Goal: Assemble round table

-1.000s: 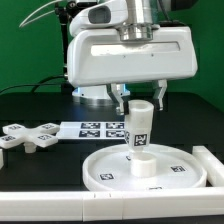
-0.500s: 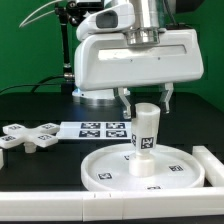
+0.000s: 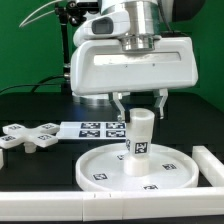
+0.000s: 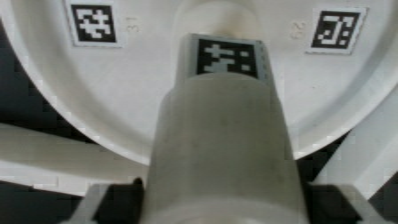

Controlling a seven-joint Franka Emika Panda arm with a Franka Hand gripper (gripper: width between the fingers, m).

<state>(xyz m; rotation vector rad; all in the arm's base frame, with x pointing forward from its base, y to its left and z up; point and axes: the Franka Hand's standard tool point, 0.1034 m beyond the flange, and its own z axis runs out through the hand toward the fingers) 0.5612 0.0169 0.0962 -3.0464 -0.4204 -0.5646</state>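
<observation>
The short thick white post (image 3: 140, 135) stands upright in the middle of the large rimmed round disc (image 3: 100, 170), which lies flat on the black table. My gripper (image 3: 141, 104) is straight above the post, with a finger on each side of its top. In the wrist view the post (image 4: 222, 150) fills the space between the two dark pads (image 4: 116, 203), which press against its sides, and the disc (image 4: 54, 90) lies below it. The cross-shaped foot (image 3: 30, 135) stands raised on its short stem on the table at the exterior view's left, apart from the gripper.
The marker board (image 3: 100, 128) lies behind the disc. A straight white rail (image 3: 208, 160) runs along the exterior view's right of the disc, and another (image 3: 50, 205) lies along the front edge. The arm's white base (image 3: 95, 95) stands behind.
The post and gripper swung a little to the exterior view's right, then back left. The post top still sits at the same height between the fingers. The disc has shifted slightly left.
</observation>
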